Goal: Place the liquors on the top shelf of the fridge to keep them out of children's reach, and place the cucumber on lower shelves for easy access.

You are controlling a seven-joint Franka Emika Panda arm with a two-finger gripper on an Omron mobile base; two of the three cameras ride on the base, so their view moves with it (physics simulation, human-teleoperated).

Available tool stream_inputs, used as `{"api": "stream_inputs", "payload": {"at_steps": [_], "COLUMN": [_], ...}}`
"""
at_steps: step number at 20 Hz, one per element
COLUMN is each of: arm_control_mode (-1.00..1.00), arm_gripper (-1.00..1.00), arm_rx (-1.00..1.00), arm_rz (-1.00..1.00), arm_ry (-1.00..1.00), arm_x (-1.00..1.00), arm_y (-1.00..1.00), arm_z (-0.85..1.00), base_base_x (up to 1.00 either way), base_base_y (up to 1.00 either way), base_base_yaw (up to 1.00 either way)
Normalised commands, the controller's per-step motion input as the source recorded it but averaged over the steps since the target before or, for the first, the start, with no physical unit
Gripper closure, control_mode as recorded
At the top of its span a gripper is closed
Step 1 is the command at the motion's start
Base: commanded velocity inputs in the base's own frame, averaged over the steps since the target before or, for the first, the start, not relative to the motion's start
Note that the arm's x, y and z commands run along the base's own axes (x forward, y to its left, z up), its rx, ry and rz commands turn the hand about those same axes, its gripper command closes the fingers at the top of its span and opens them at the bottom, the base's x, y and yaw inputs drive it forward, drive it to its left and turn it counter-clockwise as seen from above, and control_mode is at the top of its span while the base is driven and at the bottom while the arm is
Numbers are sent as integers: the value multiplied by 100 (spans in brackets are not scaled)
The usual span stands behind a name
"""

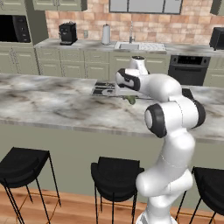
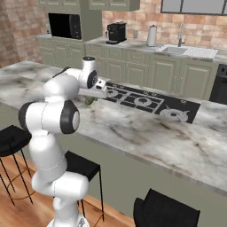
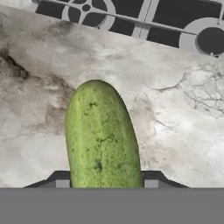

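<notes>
Cucumber [image 3: 101, 135] sits pinched between the jaws of the gripper [image 3: 103, 186] over the marble worktop [image 3: 175, 131]; shelving everything remains undone.

Cucumber [image 3: 101, 135]: green, mottled skin, rounded tip, slightly curved. In the hand view it lies lengthwise between the claw's [image 3: 103, 183] two fingertips, over the marbled tabletop [image 3: 39, 113]. From the left base view, a green end [image 1: 131, 99] shows beneath the hand.
</notes>
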Motion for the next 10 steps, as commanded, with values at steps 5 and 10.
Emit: {"api": "stream_inputs", "payload": {"at_steps": [5, 10], "arm_control_mode": [-100, -100], "arm_gripper": [100, 100], "arm_rx": [0, 0], "arm_rz": [0, 0], "arm_ry": [-7, -28], "arm_x": [-100, -100], "arm_y": [-12, -18], "arm_z": [50, 9], "base_base_x": [0, 0], "base_base_y": [0, 0], "base_base_yaw": [0, 0]}}
